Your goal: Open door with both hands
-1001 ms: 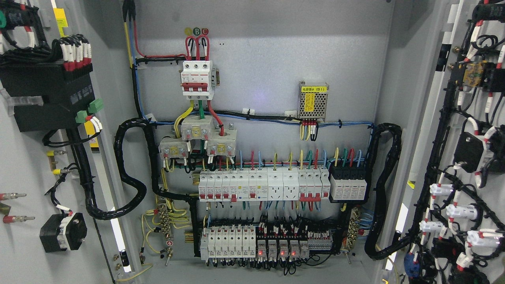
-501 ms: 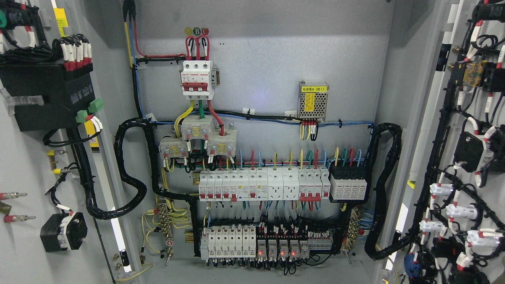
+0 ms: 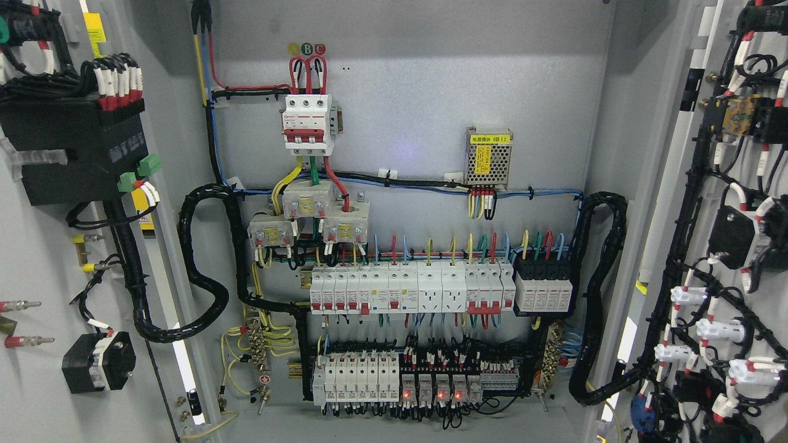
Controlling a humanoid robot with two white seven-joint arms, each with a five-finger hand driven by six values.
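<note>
- Two doors stood swung wide: the left door (image 3: 37, 258) filled the left edge of the head view and the right door (image 3: 695, 203) the right edge, each turned so its wired inner face showed.
- Neither robot hand appeared anywhere in the view, so I could not tell how the fingers were set or whether they held anything.
- Between the doors the cabinet back panel (image 3: 418, 92) was fully exposed, which I judged to mean the opening step was done or all but done.
- A three-pole main breaker (image 3: 308, 121) sat high on the panel, with red, green and yellow leads dropping to terminal blocks just below.
- A small power supply (image 3: 489, 157) with a yellow label hung to its right.
- A row of white breakers (image 3: 406, 289) ran across the middle on a rail, a second lower row (image 3: 394, 375) beneath it showing small red lights.
- Black corrugated conduit (image 3: 203, 271) looped from the panel toward the left door, and a matching loop (image 3: 600, 295) ran toward the right door; the slack probably let the doors swing without straining the wires.
</note>
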